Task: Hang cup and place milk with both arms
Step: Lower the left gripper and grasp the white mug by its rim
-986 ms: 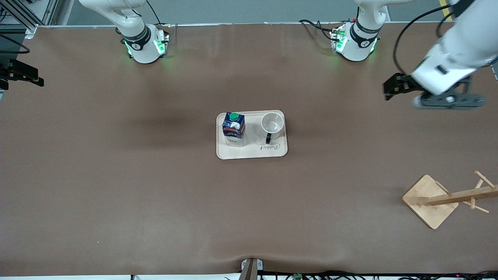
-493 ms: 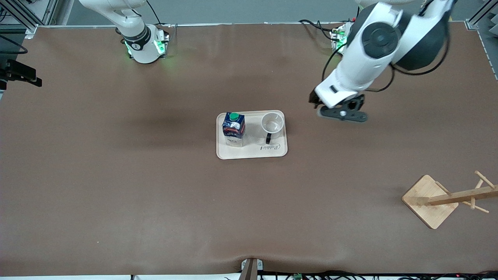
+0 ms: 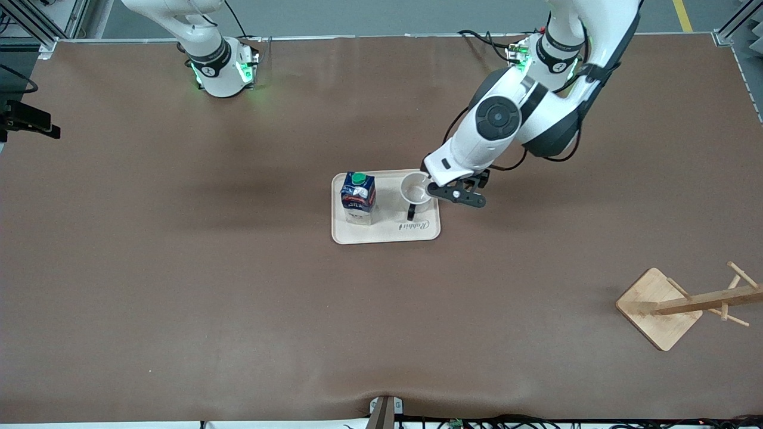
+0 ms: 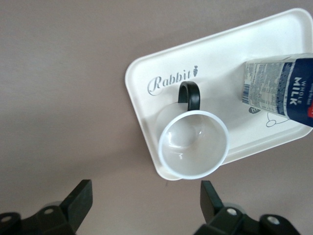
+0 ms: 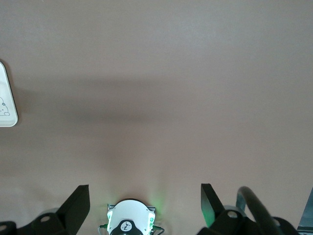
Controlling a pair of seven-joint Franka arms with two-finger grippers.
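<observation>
My left gripper [image 4: 142,205] hangs with its fingers spread wide and empty over the tray's [image 3: 387,233] edge at the left arm's end, just beside the cup [image 3: 415,190], which stands upright on the tray with its black handle toward the front camera. The milk [image 3: 357,198] stands on the same tray toward the right arm's end. My right gripper [image 5: 142,205] waits, fingers spread, above bare table near its base.
</observation>
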